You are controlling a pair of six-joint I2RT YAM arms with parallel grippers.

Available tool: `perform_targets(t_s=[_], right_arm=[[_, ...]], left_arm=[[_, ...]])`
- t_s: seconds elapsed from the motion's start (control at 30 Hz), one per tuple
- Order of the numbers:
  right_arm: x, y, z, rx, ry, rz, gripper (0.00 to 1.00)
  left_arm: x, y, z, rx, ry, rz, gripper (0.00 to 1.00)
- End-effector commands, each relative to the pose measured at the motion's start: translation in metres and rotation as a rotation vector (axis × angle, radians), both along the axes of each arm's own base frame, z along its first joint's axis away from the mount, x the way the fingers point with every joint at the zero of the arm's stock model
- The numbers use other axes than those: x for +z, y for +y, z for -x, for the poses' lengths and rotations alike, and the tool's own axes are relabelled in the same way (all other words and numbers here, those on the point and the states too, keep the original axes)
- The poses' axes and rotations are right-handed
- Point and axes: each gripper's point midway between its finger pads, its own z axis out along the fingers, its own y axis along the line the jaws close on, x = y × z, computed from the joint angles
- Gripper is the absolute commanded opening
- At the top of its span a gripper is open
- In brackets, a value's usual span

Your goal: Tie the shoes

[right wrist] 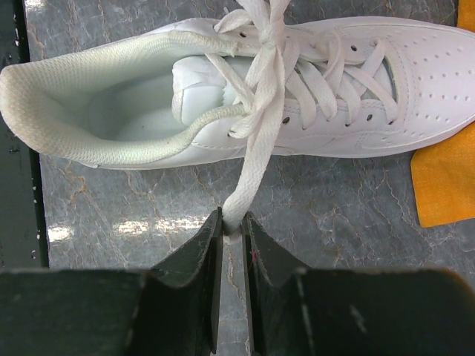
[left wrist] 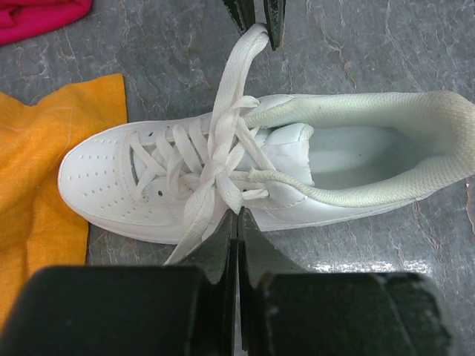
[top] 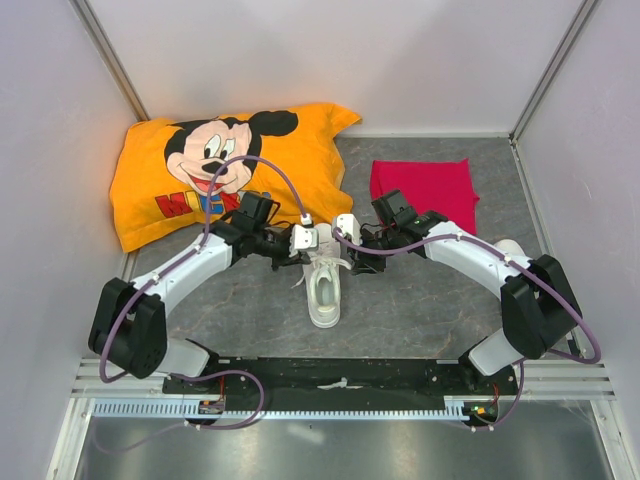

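A: The right gripper (right wrist: 231, 226) is slightly open around the lace (right wrist: 252, 159), and the shoe (right wrist: 386, 89) lies crossways just beyond its tips

B: And the left gripper (left wrist: 237, 230), opposite?

A: Its jaws are together, but I cannot tell whether they hold any lace. If they don't, pulling would drag the shoe sideways rather than tighten the knot (right wrist: 269, 53)

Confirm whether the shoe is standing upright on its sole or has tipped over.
Upright: the shoe sits sole-down on the table, its opening facing straight up at the overhead camera, laces on top.
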Motion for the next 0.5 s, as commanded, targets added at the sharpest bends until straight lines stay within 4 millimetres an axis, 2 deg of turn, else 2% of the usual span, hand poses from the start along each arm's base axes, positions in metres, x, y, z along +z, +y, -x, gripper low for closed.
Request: perform_targets(t_s=[0.0, 0.13, 0.3, 0.47], right_arm=[[0.012, 0.008, -0.008, 0.004, -0.031, -0.037, 0.23], [0.011, 0.007, -0.009, 0.0, -0.031, -0.035, 0.24], [0.01, 0.009, -0.009, 0.006, -0.028, -0.036, 0.27], [0.011, 0.011, -0.01, 0.009, -0.029, -0.039, 0.34]], left_arm=[[0.026, 0.004, -0.007, 0.034, -0.069, 0.042, 0.01], [0.029, 0.016, -0.006, 0.057, -0.069, 0.028, 0.02], [0.03, 0.021, 0.001, 0.038, -0.084, 0.015, 0.02], [0.029, 0.027, 0.006, 0.043, -0.086, -0.003, 0.02]])
